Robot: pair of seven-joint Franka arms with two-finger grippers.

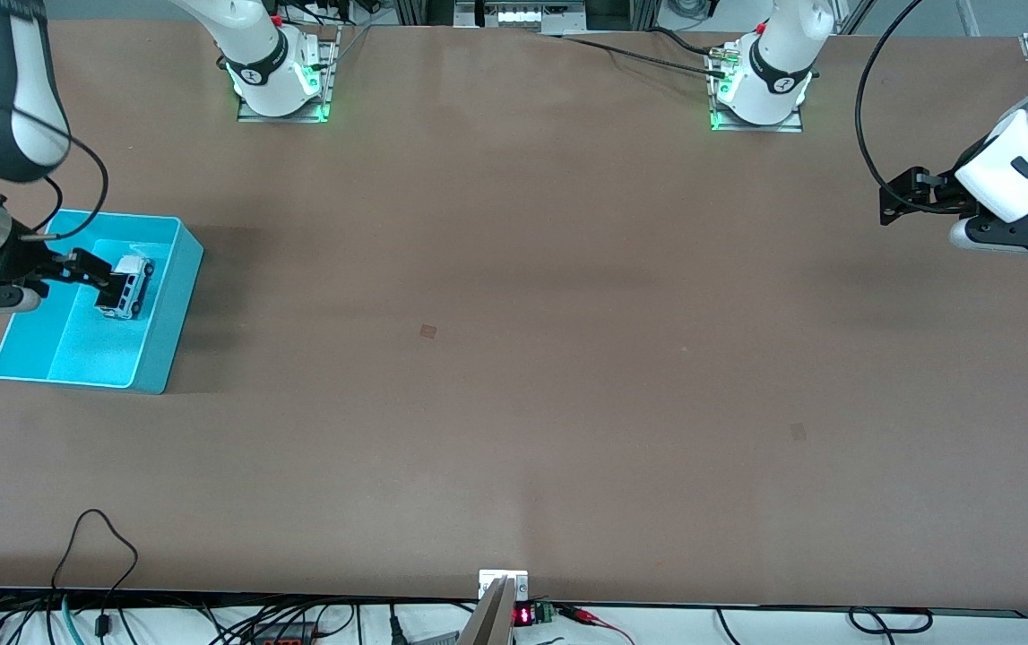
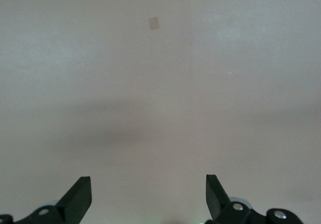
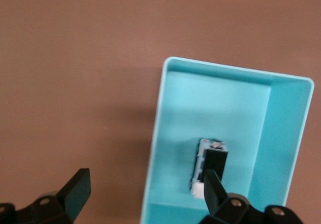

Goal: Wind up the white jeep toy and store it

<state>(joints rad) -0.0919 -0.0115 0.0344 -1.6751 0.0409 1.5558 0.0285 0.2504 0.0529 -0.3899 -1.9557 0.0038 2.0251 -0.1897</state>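
Note:
The white jeep toy (image 1: 125,287) lies inside the cyan bin (image 1: 175,305) at the right arm's end of the table. In the right wrist view the jeep (image 3: 210,158) rests on the floor of the bin (image 3: 235,69), partly hidden by one fingertip (image 3: 213,189). My right gripper (image 1: 101,276) hovers high over the bin, open and empty (image 3: 145,191), with one finger over the jeep and the other outside the bin's wall. My left gripper (image 1: 892,204) waits open and empty (image 2: 149,194) above bare table at the left arm's end.
The brown table (image 1: 514,358) holds two small flat square patches (image 1: 427,331) (image 1: 798,431), and one such patch shows in the left wrist view (image 2: 154,22). Cables (image 1: 101,537) and a small display (image 1: 522,615) lie along the table's front edge.

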